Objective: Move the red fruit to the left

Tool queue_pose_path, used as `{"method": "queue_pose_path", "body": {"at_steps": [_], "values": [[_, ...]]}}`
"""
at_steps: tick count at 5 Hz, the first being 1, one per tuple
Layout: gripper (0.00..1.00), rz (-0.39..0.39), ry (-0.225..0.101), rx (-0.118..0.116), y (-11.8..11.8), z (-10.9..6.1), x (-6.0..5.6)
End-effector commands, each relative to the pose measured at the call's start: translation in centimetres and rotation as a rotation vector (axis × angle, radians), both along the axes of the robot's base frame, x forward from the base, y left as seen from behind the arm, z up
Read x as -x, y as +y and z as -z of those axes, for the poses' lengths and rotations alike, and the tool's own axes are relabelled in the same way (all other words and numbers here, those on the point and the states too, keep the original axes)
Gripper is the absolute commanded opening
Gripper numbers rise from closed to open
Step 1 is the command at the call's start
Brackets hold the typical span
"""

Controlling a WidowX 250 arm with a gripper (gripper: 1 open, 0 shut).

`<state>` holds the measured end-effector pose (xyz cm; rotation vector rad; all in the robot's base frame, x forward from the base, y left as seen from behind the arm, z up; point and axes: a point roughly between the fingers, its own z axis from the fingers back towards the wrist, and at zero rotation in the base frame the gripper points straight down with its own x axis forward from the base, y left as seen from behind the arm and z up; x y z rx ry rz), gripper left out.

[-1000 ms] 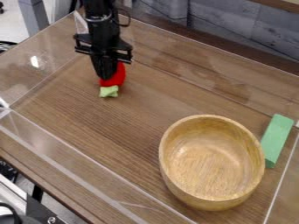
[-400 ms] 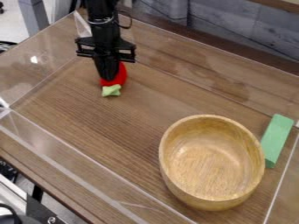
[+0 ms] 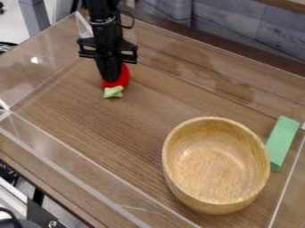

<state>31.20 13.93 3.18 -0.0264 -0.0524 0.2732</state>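
The red fruit [image 3: 114, 82] is a small matte strawberry with a light green cap, sitting at the table's far left, cap toward the camera. My black gripper [image 3: 107, 73] comes straight down from above and is shut on the red fruit, its fingers pressed against the red body. The fruit's lower end rests at or just above the wooden tabletop; I cannot tell whether it touches. The arm covers the upper part of the fruit.
A large wooden bowl [image 3: 217, 164] stands at the front right. A flat green block [image 3: 284, 142] lies beside the bowl at the right edge. Clear plastic walls [image 3: 36, 53] fence the wooden table [image 3: 107, 142] on all sides.
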Motion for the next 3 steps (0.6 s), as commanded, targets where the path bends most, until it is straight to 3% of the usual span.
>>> {"method": "queue_pose_path", "body": {"at_steps": [1,3], "values": [[0.0,-0.023,0.007,0.004,0.9,1.1,0.3],[0.0,-0.074,0.019,0.022,1.5,2.7,0.7]]}}
